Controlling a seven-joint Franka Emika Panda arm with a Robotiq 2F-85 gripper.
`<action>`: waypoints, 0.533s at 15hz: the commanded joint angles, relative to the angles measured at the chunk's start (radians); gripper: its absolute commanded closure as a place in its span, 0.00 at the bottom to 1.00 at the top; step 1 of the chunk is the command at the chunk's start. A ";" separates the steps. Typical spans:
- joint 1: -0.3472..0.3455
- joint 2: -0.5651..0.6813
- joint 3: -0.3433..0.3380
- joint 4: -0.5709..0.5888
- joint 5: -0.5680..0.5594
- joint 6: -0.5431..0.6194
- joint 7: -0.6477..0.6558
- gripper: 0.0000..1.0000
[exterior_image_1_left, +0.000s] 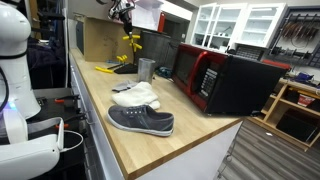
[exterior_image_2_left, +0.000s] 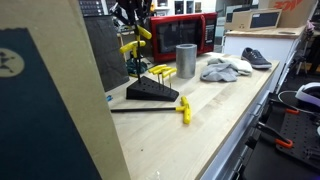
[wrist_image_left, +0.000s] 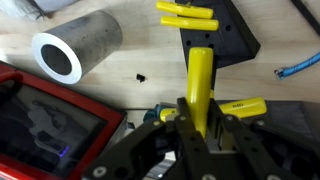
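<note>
The jaws are closed almost fully on the yellow plastic handle of a T-shaped hex key (wrist_image_left: 199, 75). In the wrist view the two dark fingers (wrist_image_left: 172, 128) press on it from both sides, with no gap to see. From the grip the long yellow bar runs straight away from the jaws, toward the top of that view, and it ends just before the black wedge-shaped tool stand (wrist_image_left: 232, 40). A short yellow cross piece sticks out to the side near the fingers. In both exterior views the handle of the held key (exterior_image_2_left: 133, 45) is above the stand (exterior_image_2_left: 150, 92). Its thin dark shaft reaches down to the stand. So the stand lies below the jaws and a little forward of them, along the same line as the handle. My judgement is that the coming move depends on keeping this axis in line with the stand. More yellow-handled keys (exterior_image_2_left: 160, 70) sit in the lower end of the stand. Just beside the stand, on the side of the red microwave oven (exterior_image_1_left: 215, 75), stands an upright grey metal cylinder (exterior_image_2_left: 185, 60), open at the top. In front of the stand a further yellow-handled key (exterior_image_2_left: 185, 110) lies flat on the wooden bench (exterior_image_2_left: 215, 125). Far from the stand, beyond the cylinder, lie a light grey crumpled cloth (exterior_image_1_left: 135, 95) and a dark grey canvas shoe (exterior_image_1_left: 140, 120).
</note>
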 joint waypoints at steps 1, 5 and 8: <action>-0.028 -0.097 0.021 -0.095 0.020 0.097 -0.180 0.94; -0.056 -0.168 0.028 -0.163 0.064 0.160 -0.424 0.94; -0.082 -0.211 0.032 -0.201 0.114 0.191 -0.628 0.94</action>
